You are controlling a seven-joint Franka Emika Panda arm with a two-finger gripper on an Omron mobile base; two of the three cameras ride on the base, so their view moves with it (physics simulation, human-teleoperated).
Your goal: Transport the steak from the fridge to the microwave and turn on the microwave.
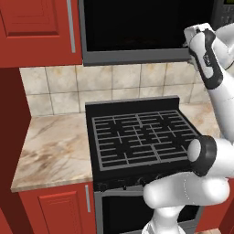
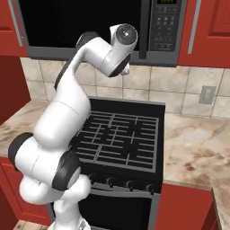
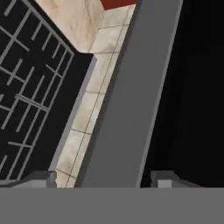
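The microwave [image 1: 137, 23] hangs above the stove, a wide black box with a dark glass door [image 2: 81, 22] and a keypad [image 2: 164, 27] on its right. Its door looks shut. My arm is raised, with the wrist [image 1: 203, 50] at the lower right corner of the door, just above the grey lower trim [image 2: 130, 60]. In the hand view my gripper [image 3: 105, 179] is open, its fingertips [image 3: 43, 177] wide apart with nothing between them. Beyond them lie the grey trim [image 3: 127, 100] and the dark glass [image 3: 192, 87]. The steak and the fridge are out of view.
A black grated stove [image 1: 141, 137] with an oven stands right below the microwave. Marble counters flank it on the left [image 1: 50, 146] and on the right [image 2: 197, 148]. Red cabinets [image 1: 36, 27] border the microwave, and a wall outlet [image 2: 206, 94] sits on the tiled backsplash.
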